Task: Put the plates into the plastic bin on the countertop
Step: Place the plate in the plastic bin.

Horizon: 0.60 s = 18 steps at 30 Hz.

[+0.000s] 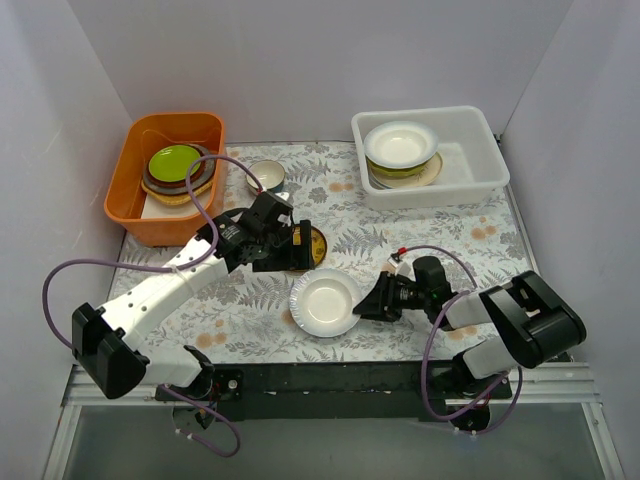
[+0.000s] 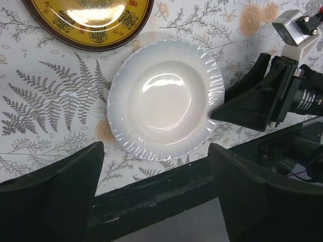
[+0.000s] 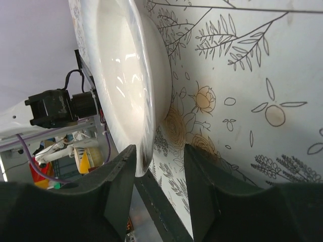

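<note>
A plain white fluted plate (image 1: 325, 301) (image 2: 164, 98) lies on the leaf-printed countertop (image 1: 450, 250) near the front edge. My right gripper (image 1: 366, 301) (image 3: 160, 148) is low at the plate's right side and closing. Its jaws straddle the plate's rim (image 3: 144, 126): one finger is against the upper face, the other stands off the underside. My left gripper (image 1: 302, 247) (image 2: 156, 146) hovers open and holds nothing. It is above a small brown-and-yellow plate (image 1: 317, 244) (image 2: 91, 20), just behind the white one. The white plastic bin (image 1: 478, 170) at the back right holds stacked plates (image 1: 400, 145).
An orange tub (image 1: 135, 195) at the back left holds more plates (image 1: 175, 165), a lime one on top. A small bowl (image 1: 266, 173) stands to its right. The black front rail (image 1: 330, 378) runs just below the white plate. Walls close in on three sides.
</note>
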Each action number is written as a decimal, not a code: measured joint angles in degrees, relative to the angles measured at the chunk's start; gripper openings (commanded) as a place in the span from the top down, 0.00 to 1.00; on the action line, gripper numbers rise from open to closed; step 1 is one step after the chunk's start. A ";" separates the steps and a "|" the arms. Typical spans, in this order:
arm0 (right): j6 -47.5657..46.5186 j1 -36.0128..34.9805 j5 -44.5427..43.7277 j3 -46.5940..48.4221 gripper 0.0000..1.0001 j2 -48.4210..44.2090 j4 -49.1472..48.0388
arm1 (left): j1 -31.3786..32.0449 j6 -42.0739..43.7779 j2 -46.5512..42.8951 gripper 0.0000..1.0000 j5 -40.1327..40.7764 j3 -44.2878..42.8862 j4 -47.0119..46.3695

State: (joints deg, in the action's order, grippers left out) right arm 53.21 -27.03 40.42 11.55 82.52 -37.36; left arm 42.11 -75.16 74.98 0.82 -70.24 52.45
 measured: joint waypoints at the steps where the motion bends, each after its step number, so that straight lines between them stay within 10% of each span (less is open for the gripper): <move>1: 0.46 -0.07 -0.02 0.28 0.54 0.83 -0.74 | 0.00 -0.09 -0.33 0.16 0.00 0.35 -0.09; 18: 6.91 -1.99 0.24 3.67 0.95 11.65 -12.94 | -0.02 -0.74 -2.10 0.16 -0.04 2.49 -0.28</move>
State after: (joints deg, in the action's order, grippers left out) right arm 60.12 -29.02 40.66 15.22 94.17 -50.30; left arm 42.09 -75.90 72.88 0.78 -67.75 52.16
